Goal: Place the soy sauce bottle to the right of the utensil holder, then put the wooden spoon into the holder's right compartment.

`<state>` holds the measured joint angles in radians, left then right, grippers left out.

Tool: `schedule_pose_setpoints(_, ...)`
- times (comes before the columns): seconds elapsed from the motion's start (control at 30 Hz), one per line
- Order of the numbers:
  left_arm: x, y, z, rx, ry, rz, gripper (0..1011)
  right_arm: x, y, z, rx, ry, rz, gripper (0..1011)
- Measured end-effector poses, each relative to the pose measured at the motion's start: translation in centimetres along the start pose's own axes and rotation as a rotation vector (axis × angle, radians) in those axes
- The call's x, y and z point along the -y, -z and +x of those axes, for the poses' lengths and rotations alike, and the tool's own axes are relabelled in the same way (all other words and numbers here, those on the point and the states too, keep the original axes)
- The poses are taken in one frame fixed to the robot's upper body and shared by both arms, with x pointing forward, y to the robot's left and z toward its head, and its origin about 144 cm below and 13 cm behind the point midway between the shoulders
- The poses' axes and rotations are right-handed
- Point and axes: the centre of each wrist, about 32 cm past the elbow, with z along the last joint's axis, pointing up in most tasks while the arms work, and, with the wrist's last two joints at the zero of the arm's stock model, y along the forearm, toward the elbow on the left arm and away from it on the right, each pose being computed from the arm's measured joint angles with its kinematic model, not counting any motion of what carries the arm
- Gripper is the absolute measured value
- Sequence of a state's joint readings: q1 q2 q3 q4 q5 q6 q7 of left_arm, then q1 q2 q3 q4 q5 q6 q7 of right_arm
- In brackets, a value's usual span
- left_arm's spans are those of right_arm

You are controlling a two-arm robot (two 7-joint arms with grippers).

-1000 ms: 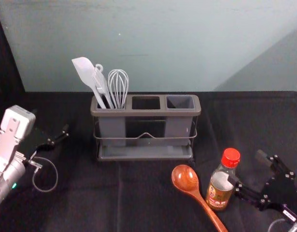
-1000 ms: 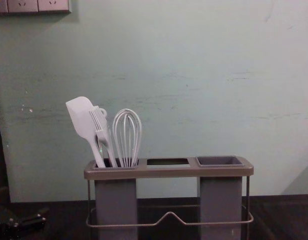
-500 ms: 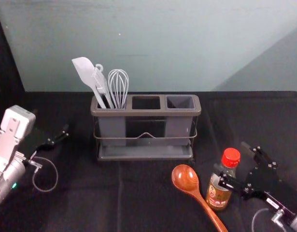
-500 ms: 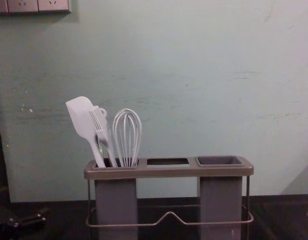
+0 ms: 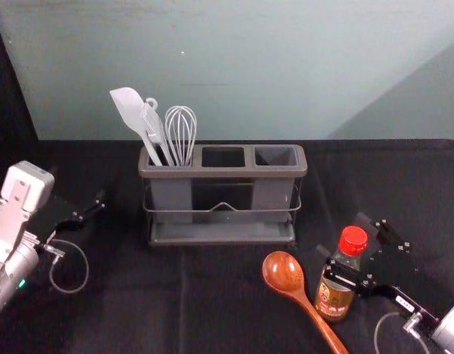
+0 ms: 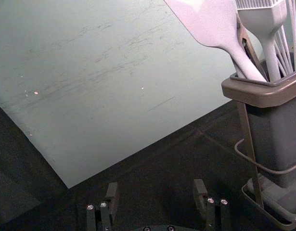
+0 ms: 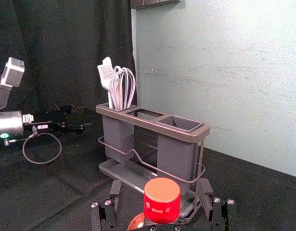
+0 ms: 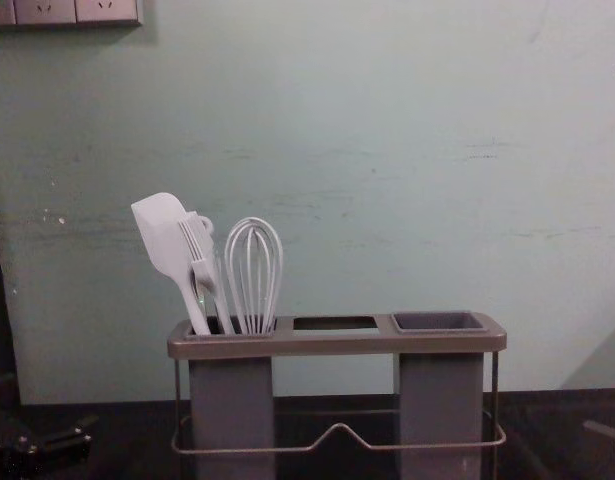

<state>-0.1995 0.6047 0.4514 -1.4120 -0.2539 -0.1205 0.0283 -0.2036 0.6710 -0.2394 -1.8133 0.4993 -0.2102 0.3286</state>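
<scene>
Head view: right end effector released around bottle; left wrist view: left one spread, near holder.

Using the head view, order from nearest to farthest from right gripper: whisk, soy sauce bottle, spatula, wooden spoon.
1. Soy sauce bottle, inside the open right gripper.
2. Wooden spoon, left of the bottle.
3. Whisk, in the left compartment.
4. Spatula, same compartment, farther left.
</scene>
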Motion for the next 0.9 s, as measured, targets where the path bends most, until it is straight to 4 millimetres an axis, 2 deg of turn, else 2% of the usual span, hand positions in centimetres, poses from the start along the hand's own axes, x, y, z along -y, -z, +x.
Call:
schedule_pose_setpoints(0.5,0.00,0.00,0.00,0.000,0.000,0.000,1011,0.17,-0.04,-0.05,-0.004,0.004,0.017,1003)
schedule_pose_setpoints(0.63,0.00,0.00,0.00,0.000,0.000,0.000,1012,0.26,-0.04,-0.07,-0.008,0.005,0.020,964)
schedule_pose_setpoints(0.9,0.00,0.00,0.00,0.000,0.000,0.000,1011,0.35,-0.09,-0.11,-0.014,0.003,0.020,761)
